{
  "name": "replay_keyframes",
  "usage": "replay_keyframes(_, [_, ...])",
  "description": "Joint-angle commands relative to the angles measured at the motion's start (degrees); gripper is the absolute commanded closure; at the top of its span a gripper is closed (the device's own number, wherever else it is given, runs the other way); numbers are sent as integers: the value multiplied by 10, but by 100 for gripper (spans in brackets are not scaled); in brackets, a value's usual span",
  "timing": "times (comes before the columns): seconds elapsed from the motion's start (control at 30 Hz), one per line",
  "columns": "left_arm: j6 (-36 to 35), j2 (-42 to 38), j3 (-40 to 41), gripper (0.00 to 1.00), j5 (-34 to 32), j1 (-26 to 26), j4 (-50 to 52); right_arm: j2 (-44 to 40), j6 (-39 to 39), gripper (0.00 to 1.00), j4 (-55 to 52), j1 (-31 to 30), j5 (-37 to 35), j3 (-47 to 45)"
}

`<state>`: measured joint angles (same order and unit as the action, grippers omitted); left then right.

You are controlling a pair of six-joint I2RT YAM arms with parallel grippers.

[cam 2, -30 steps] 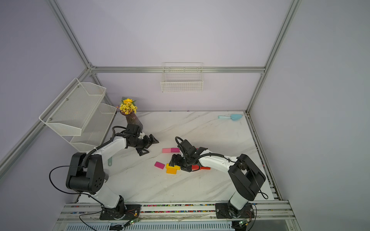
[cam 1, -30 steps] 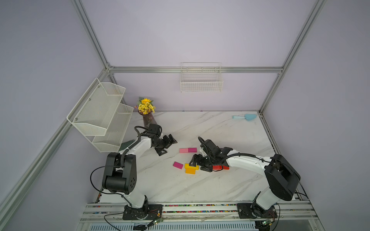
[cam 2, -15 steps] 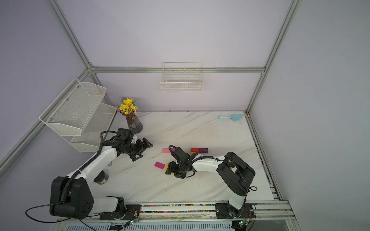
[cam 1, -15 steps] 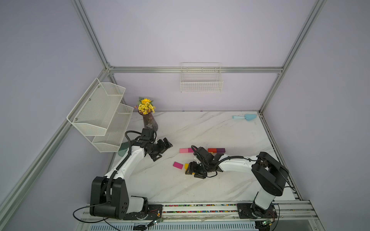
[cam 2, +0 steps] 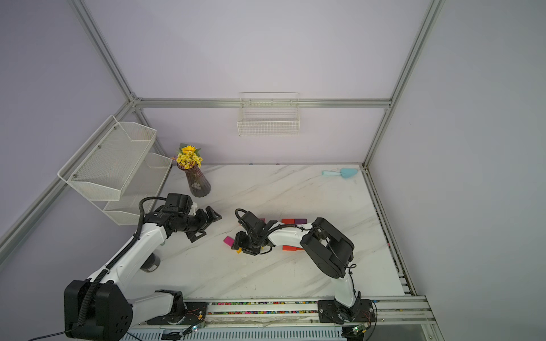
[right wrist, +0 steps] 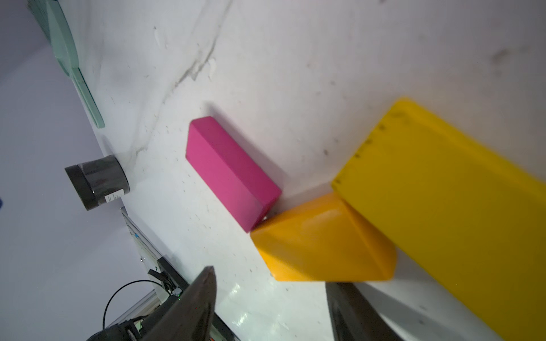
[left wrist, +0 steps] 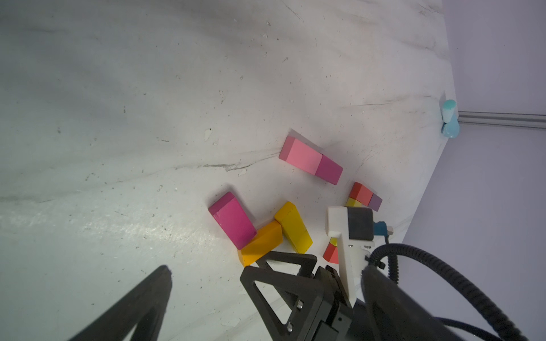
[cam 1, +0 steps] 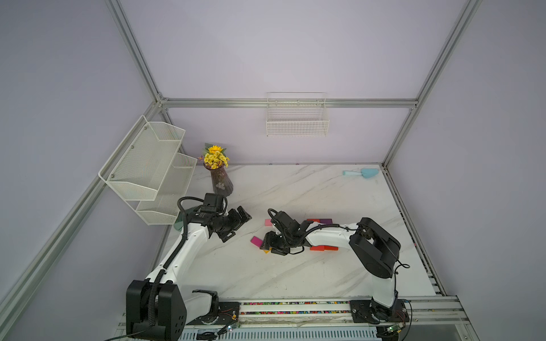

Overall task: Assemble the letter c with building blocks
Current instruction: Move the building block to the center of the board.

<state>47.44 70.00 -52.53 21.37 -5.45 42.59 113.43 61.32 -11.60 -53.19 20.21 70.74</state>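
Your right gripper (right wrist: 271,277) is low over the white marble table (cam 1: 295,274). Its jaws are half apart and empty, probably aimed at the small orange rectangular block (right wrist: 322,239), which touches the magenta block (right wrist: 230,171) and the long yellow block (right wrist: 443,212). Your left gripper (cam 1: 240,227) hovers wide open, well apart from them.

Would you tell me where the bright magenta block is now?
In both top views the bright magenta block lies flat just left of the right gripper, beside the orange block.
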Motion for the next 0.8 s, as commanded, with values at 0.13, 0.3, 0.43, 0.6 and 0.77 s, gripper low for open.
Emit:
replay_keyframes(0.13, [11, -26, -2, 0, -8, 9, 7, 87, 20, 39, -8, -12, -6, 89])
replay_keyframes(0.3, [17, -29, -10, 0, -12, 13, 10, 144, 20, 39, -26, -15, 4, 177])
replay_keyframes(0.43, [26, -29, -16, 0, -18, 16, 11, 173, 21, 38, -28, -15, 14, 229])
replay_keyframes(0.6, [35, -26, -28, 0, -19, 20, 8, 167, 8, 35, -26, -15, 45, 264])
replay_keyframes(0.77, [42, -15, -42, 0, -12, 23, -3, 90, -8, 30, -28, -10, 54, 232])
